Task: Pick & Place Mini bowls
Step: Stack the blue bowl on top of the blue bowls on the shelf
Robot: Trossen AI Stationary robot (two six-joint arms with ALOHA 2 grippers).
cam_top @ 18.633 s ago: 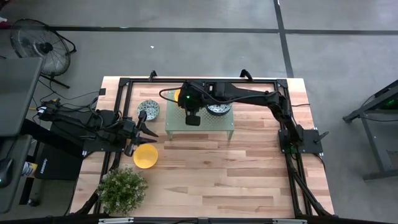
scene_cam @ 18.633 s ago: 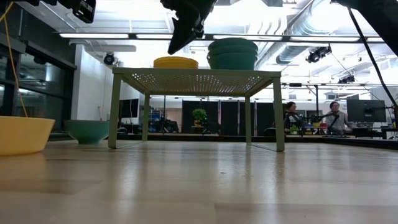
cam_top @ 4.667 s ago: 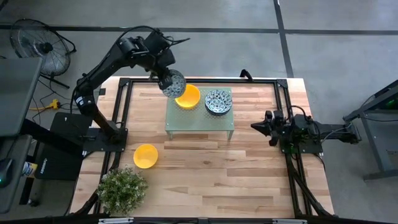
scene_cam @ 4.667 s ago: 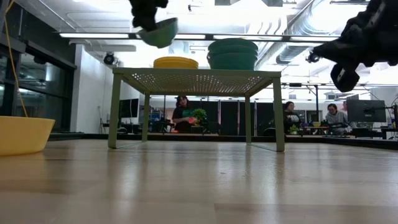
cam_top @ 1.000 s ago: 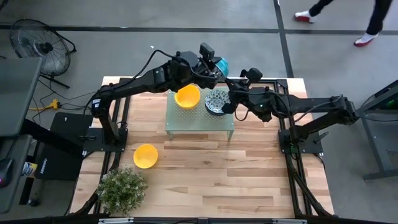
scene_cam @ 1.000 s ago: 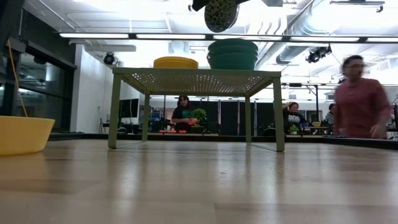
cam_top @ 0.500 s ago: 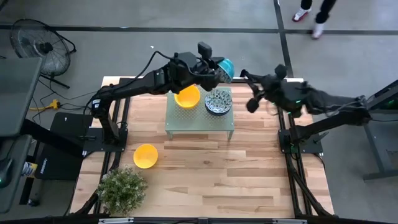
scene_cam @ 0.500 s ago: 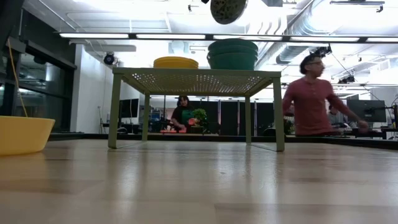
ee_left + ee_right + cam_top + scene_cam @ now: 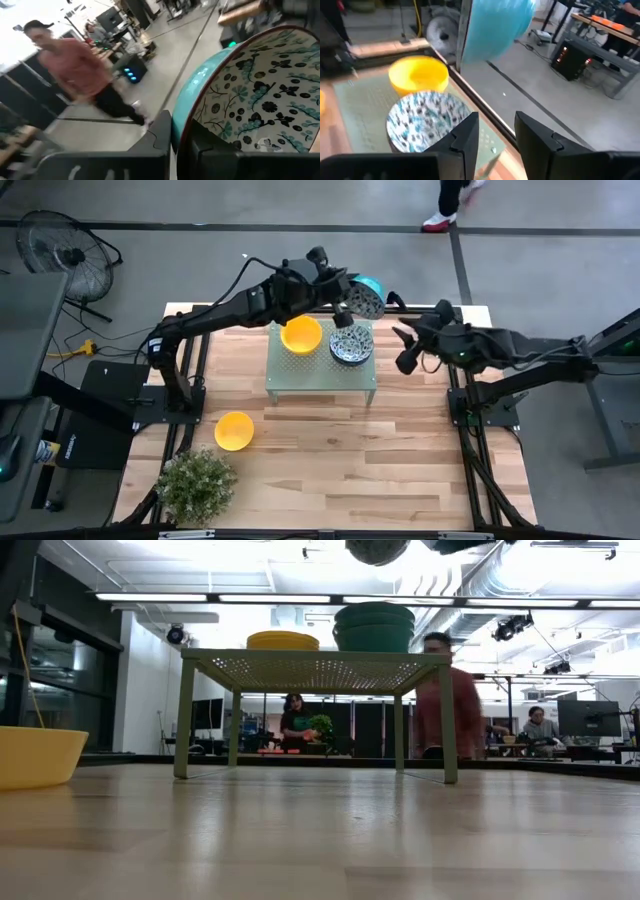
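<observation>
Left end effector (image 9: 352, 297) is clamped on the rim of a patterned bowl (image 9: 366, 300), held tilted in the air just beyond the far edge of the green stand (image 9: 290, 376). On the stand sit a yellow bowl (image 9: 301, 334) and a stack of patterned bowls (image 9: 351, 343); another yellow bowl (image 9: 234, 430) rests on the counter (image 9: 400, 470).

Right end effector (image 9: 405, 355) hovers beside the stand, fingers apart, empty.

To place well: level the bowl first, centre it over the patterned stack (rim grip leaves it prone to swinging), lower slowly, release only once seated.
</observation>
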